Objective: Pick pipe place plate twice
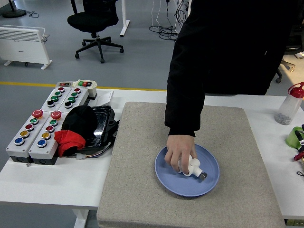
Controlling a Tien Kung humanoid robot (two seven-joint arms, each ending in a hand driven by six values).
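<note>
A blue plate (pixel 211 183) lies on the grey mat (pixel 142 190), right of centre. A person standing at the far side reaches down onto the plate, their hand (pixel 179 151) curled over one white pipe fitting, which it mostly hides. A second white pipe fitting (pixel 194 167) with a metal end lies beside the fingers on the plate. Only a sliver of my right hand (pixel 299 142), green and black, shows at the right edge. My left arm is out of view.
Several grey button boxes (pixel 35 130) sit at the left with a black cap and red cloth (pixel 76 130) on a black tray beside them. A spray bottle with a red top (pixel 289 104) stands at the far right. The person's body blocks the table's far side.
</note>
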